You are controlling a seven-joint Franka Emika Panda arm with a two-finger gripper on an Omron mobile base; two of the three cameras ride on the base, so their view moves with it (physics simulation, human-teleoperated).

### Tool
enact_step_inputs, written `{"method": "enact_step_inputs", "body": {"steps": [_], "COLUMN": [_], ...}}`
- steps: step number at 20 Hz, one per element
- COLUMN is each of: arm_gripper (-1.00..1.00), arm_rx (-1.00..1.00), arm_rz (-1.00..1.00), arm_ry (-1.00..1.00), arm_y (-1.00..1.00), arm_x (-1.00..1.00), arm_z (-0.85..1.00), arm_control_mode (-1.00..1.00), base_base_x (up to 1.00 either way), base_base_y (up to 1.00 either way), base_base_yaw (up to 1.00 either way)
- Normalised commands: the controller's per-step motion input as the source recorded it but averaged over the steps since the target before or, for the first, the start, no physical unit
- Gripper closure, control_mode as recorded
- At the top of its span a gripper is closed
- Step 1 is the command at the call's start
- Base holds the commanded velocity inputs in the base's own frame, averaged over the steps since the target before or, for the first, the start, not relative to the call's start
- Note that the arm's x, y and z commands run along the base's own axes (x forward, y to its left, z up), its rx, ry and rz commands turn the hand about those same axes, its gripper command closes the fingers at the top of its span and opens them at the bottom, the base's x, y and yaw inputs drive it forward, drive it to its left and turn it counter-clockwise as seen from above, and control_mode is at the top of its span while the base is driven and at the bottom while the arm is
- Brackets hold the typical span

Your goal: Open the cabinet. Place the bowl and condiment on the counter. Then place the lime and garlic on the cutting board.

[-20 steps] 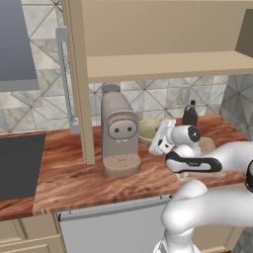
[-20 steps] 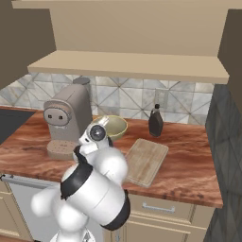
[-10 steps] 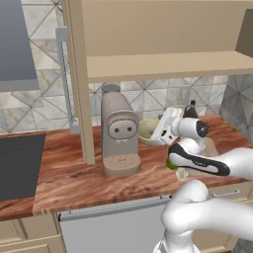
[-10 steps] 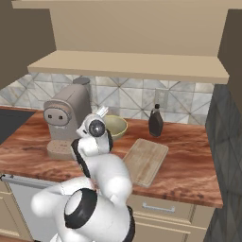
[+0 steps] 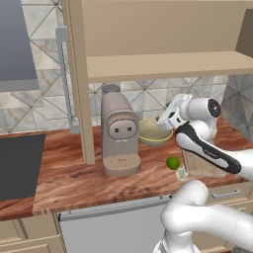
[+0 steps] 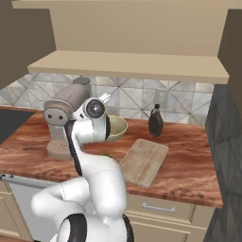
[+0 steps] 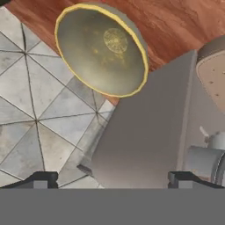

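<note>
The cabinet (image 5: 74, 74) hangs open, its shelf (image 6: 127, 66) bare. The olive bowl (image 5: 154, 132) stands on the counter (image 5: 69, 173) right of the coffee machine (image 5: 118, 133). The dark condiment bottle (image 6: 155, 122) stands by the back wall, behind the cutting board (image 6: 144, 160). The lime (image 5: 172, 162) and the pale garlic (image 5: 181, 173) lie on the counter just left of the board. My gripper (image 5: 165, 118) hovers over the bowl's right rim. In the hand view the gripper (image 7: 112, 180) is open and holds nothing; the bowl (image 7: 101, 48) lies ahead of it.
The coffee machine (image 7: 149, 132) looms close in front of the hand, beside the tiled back wall. A dark cooktop (image 5: 20, 163) sits at the left end of the counter. Beige drawers (image 6: 160, 208) run below the counter edge. A stone wall (image 6: 227, 142) closes the right side.
The hand has lifted, from beside the bowl to above it. As the arm moved away, the lime and garlic came into sight. The jaws stayed open.
</note>
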Motion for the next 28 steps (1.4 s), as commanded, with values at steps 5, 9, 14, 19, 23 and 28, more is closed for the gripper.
{"method": "enact_step_inputs", "body": {"steps": [5, 9, 14, 19, 23, 28], "arm_gripper": [-1.0, -1.0, -1.0, -1.0, -1.0, -1.0], "arm_rx": [0.0, 0.0, 0.0, -0.07, -0.15, -0.16], "arm_rz": [0.0, 0.0, 0.0, 0.0, -0.05, -0.15], "arm_ry": [0.28, 0.26, 0.04, 0.0, 0.01, 0.18], "arm_y": [-0.23, -0.18, -0.37, -0.03, 0.31, 0.45], "arm_x": [-0.65, -0.97, -1.0, -0.77, -0.1, 0.2], "arm_z": [0.72, 0.16, -0.1, 0.11, 0.52, 0.03], "arm_control_mode": [-1.0, -1.0, -1.0, -1.0, -1.0, -1.0], "base_base_x": [0.0, 0.0, 0.0, 0.0, 0.0, 0.0], "base_base_y": [0.0, 0.0, 0.0, 0.0, 0.0, 0.0], "base_base_yaw": [0.0, 0.0, 0.0, 0.0, 0.0, 0.0]}}
